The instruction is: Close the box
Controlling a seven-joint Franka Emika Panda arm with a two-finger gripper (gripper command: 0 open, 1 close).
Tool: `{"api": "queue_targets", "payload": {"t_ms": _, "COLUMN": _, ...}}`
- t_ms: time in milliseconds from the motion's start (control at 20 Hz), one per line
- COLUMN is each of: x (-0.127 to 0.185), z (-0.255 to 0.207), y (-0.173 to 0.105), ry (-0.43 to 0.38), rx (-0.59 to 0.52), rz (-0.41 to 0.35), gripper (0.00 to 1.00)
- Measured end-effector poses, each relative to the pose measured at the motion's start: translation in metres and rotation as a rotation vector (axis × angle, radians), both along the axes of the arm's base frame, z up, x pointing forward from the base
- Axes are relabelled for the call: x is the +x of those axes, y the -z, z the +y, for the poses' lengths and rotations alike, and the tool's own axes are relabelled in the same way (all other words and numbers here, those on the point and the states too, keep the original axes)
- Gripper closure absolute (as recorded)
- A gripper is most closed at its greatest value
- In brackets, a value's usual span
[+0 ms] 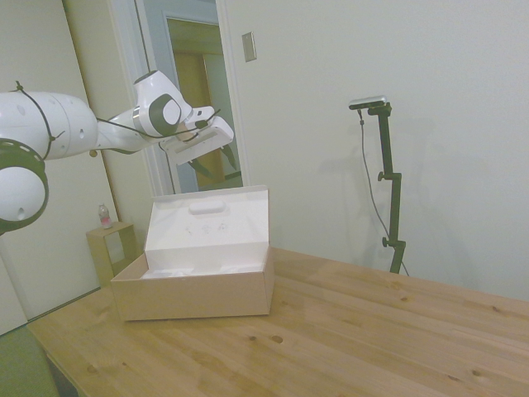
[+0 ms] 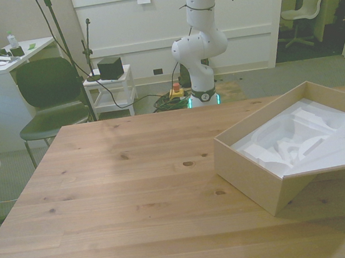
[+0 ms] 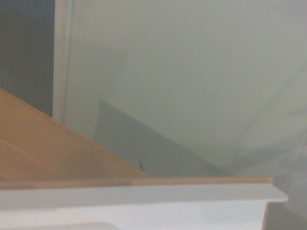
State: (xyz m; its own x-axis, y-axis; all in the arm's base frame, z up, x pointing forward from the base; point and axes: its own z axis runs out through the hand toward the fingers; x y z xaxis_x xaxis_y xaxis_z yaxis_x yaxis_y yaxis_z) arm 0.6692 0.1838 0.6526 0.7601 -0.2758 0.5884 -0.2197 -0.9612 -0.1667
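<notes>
Box (image 1: 194,285) lid (image 1: 209,225) upright in side view, cropped in front view

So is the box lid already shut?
No, in the side view the lid stands upright behind the box, its white inside showing, and the claw hangs above it.

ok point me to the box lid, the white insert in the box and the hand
box lid (image 1: 208,222): side view, middle of its white inner face.
white insert (image 2: 290,139): front view, moulded middle inside the box.
hand (image 1: 216,161): side view, between its fingertips, above the lid.
</notes>
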Motion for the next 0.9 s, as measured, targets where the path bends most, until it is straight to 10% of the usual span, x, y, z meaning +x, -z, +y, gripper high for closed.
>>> {"api": "queue_targets", "payload": {"t_ms": 500, "x": 0.05, "z": 0.003, "y": 0.071, "ry": 0.047, "rx": -0.016, "rz": 0.071, "gripper": 0.0}}
{"api": "queue_targets", "payload": {"t_ms": 900, "x": 0.011, "z": 0.024, "y": -0.004, "ry": -0.018, "rx": 0.08, "rz": 0.015, "gripper": 0.0}}
